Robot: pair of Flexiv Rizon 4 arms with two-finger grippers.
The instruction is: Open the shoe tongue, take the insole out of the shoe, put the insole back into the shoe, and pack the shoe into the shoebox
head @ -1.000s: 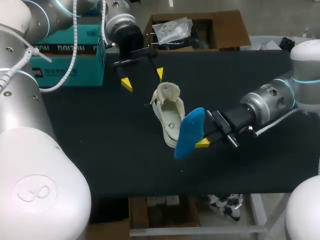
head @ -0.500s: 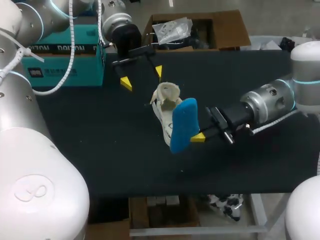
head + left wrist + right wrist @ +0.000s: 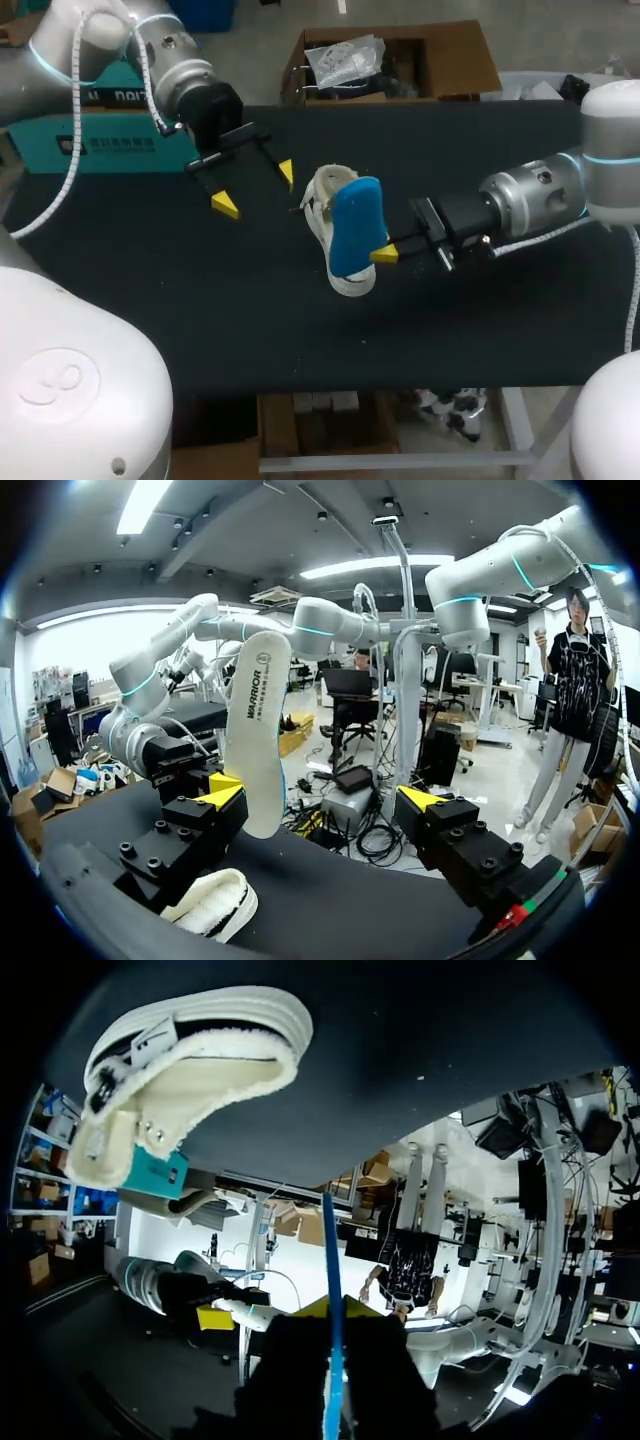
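the right hand (image 3: 383,254) pinches the blue insole (image 3: 356,225) by its edge, right above the white shoe (image 3: 322,192) lying on the desk (image 3: 200,300). the insole's long axis runs steeply up and down, but i'd guess lowering it in comes next. the left hand (image 3: 255,188) hovers spread near the shoe, apart from it.

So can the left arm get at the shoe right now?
Probably yes, at its uncovered end: the left gripper stands open beside the shoe with only bare table between. The blue insole, held in the right gripper, covers the shoe's middle.
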